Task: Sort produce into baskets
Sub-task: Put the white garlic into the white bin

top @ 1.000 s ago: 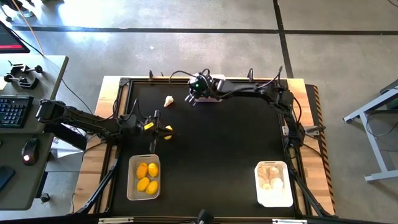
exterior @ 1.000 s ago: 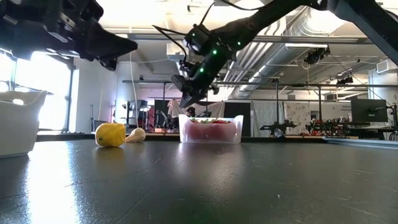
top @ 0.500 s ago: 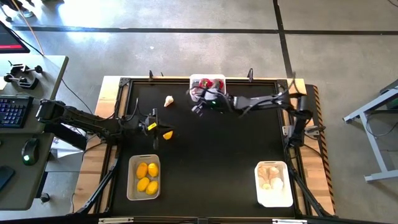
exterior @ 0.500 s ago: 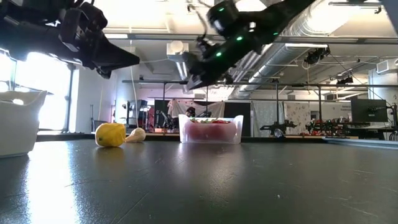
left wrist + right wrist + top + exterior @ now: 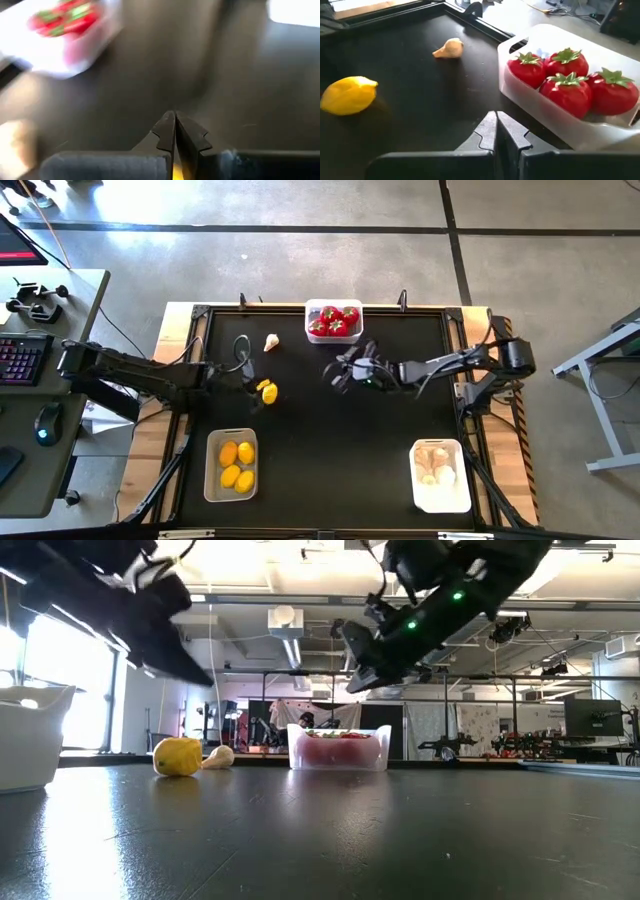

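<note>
A yellow lemon [image 5: 267,391] and an off-white garlic bulb [image 5: 271,342] lie loose on the black table's far left part. My left gripper [image 5: 250,383] hangs shut just left of and above the lemon [image 5: 178,756], slanting down, touching nothing. My right gripper [image 5: 336,373] hovers shut over the table's middle, nearer than the clear basket [image 5: 334,332] of red tomatoes [image 5: 565,82]. A beige-grey basket [image 5: 212,470] holds several lemons. A white basket [image 5: 441,498] holds garlic bulbs.
The tomato basket [image 5: 338,748] stands at the far edge. The lemon basket is near left and the garlic basket near right. Bare black tabletop [image 5: 340,440] lies between them. A desk with keyboard and mouse [image 5: 40,380] stands left of the table.
My right gripper has drawn back from above the tomato basket toward the table's middle, to the near and right. My left gripper has stayed over the lemon and tipped from level to slanting down. The lemon and the garlic have kept their places.
</note>
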Robot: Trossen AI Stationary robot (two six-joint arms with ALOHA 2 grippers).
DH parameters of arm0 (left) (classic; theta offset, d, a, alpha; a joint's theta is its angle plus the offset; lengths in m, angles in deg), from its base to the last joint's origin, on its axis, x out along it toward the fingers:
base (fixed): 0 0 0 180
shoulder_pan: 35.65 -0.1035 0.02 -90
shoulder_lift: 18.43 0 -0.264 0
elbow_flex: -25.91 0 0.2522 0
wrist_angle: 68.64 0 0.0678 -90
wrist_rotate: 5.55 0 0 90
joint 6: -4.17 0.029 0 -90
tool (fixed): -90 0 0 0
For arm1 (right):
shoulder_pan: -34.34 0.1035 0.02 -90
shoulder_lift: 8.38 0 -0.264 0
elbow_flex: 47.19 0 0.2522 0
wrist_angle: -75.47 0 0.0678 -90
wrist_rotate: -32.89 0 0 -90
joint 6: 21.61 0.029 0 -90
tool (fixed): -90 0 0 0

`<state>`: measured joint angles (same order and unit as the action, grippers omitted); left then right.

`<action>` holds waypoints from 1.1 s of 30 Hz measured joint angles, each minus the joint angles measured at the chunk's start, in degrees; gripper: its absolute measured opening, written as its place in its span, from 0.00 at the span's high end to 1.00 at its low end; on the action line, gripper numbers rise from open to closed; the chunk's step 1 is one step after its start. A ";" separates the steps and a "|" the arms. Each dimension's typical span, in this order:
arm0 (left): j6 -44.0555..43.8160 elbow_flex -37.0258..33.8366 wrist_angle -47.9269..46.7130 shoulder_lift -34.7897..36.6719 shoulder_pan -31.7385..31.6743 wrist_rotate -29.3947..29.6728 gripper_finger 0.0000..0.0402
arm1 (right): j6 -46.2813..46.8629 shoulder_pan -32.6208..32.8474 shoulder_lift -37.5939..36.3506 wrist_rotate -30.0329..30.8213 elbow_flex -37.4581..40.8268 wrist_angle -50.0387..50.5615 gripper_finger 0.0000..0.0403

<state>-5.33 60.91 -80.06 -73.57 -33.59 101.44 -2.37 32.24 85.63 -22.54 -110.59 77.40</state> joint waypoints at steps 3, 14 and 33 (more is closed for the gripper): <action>-0.74 0.80 -5.73 0.00 -3.67 5.50 1.00 | 1.45 0.88 -2.50 -0.39 2.25 -0.02 1.00; 8.57 0.80 -3.53 -7.37 -24.93 -2.80 0.99 | 3.22 1.19 -4.91 -0.24 4.19 -0.90 1.00; 5.11 0.80 12.90 -26.53 -34.86 -3.05 0.58 | 2.71 0.98 -4.88 -0.24 4.19 0.13 1.00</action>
<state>-0.22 61.71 -67.15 -100.10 -68.45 98.39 0.34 33.22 80.75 -22.79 -106.40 77.53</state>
